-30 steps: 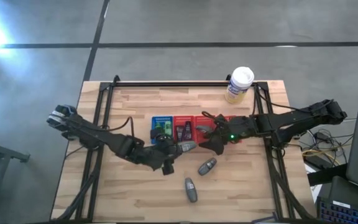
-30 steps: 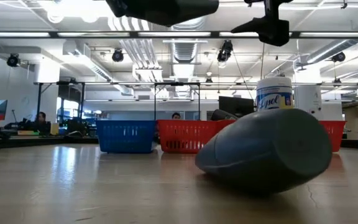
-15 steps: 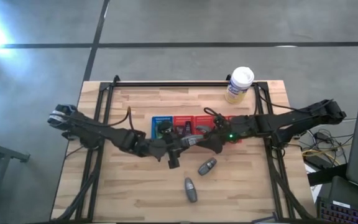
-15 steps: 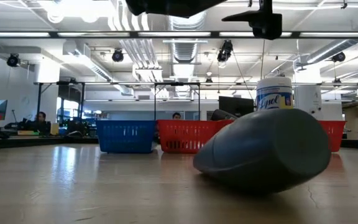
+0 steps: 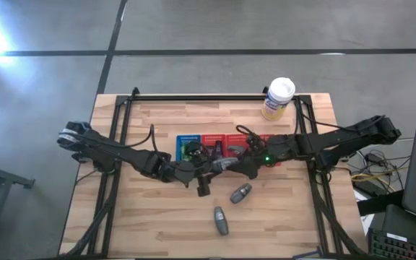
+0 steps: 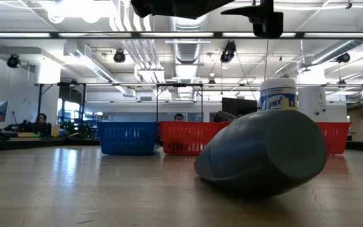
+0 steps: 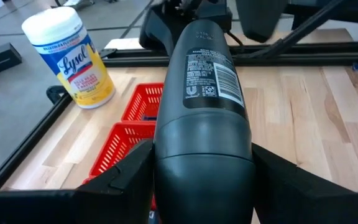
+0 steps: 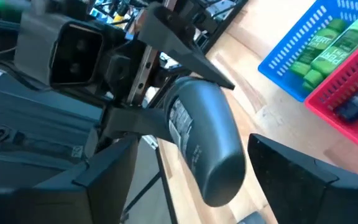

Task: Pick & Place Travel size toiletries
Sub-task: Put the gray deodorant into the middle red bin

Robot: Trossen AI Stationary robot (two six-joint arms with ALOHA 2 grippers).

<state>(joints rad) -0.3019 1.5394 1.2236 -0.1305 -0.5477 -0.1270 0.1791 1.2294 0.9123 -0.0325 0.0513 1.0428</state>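
From above, the left gripper and right gripper meet over the table at a grey bottle. In the left wrist view the bottle sits clamped between its fingers. In the right wrist view, the bottle's rounded end lies between spread fingers.

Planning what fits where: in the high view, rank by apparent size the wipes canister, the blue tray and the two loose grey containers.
1. Wipes canister, largest.
2. Blue tray, partly covered.
3. Two loose grey containers: they look alike, so they are not ranked against each other.
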